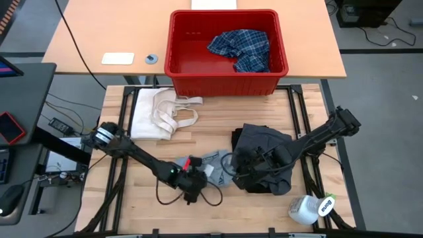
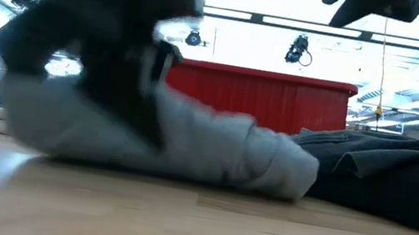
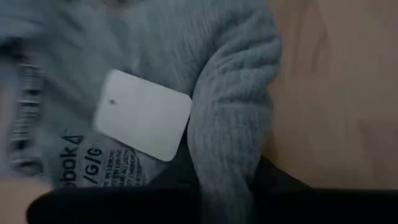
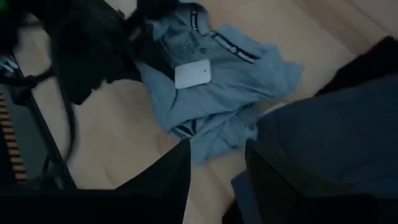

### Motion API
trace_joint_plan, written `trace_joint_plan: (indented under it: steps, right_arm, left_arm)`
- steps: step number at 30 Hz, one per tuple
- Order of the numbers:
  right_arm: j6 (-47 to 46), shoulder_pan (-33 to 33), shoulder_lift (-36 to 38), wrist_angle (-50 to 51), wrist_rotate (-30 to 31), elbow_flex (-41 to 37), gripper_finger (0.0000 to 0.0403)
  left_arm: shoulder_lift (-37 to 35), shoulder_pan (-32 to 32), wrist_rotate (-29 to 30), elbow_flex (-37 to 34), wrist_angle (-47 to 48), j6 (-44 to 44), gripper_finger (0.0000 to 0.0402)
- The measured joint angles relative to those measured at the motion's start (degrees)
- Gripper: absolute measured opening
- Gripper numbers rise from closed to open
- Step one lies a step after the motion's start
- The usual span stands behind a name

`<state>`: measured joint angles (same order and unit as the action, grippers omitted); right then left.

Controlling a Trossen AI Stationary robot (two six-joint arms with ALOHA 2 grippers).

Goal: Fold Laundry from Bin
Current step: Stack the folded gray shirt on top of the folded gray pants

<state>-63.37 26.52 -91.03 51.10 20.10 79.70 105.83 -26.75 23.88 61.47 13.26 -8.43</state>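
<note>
The light grey garment [image 1: 215, 164] lies crumpled on the table's near middle, a white tag [image 3: 143, 121] on it. It also shows in the low view [image 2: 229, 150]. My left gripper [image 1: 192, 180] is down on its left end and shut on it. A dark grey garment [image 1: 268, 149] lies in a heap to its right. My right gripper [image 4: 217, 180] is open above that heap's left edge and touches nothing; it stands high in the low view [image 2: 371, 4]. The plaid shirt [image 1: 241, 47] lies in the red bin [image 1: 228, 82]. A separate black garment shows under the dark grey heap. My left gripper has a ribbed fold [image 3: 227, 168] of the light grey garment between its two fingers, beside the white tag. The fingers come from above, slanting from the table's left. The garment rests bunched on the table [image 2: 177, 214] under the gripper.
A cream-white cloth with strap loops [image 1: 162, 112] lies at the table's far left. A white bottle [image 1: 310, 208] lies at the near right corner. A black cable loop [image 1: 211, 198] runs by my left gripper. Bare wood [image 1: 218, 129] shows in the middle.
</note>
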Motion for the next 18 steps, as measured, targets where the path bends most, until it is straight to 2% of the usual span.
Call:
trace_joint_plan:
  steps: [4, 10, 15, 18]
  right_arm:
    - [-0.56, 0.0, 2.98, 1.11, 1.36, 0.0, 0.0161]
    - [-3.5, 0.0, 8.78, 1.46, 6.76, 0.0, 0.0161]
    - [-3.54, -0.02, 13.11, 1.48, 9.68, 0.0, 0.0161]
    - [-3.46, -0.07, 15.29, 0.72, 11.17, 0.0, 0.0161]
  left_arm:
    - [-5.76, 2.27, 0.54, 0.13, -0.83, -2.36, 0.0053]
    - [-14.01, 7.94, -0.15, 0.11, -2.0, -6.05, 0.0053]
    - [-19.89, 13.76, -5.06, 0.12, -5.64, -7.33, 0.0053]
    - [-20.57, 17.11, -8.38, 2.62, -5.94, -6.26, 0.0053]
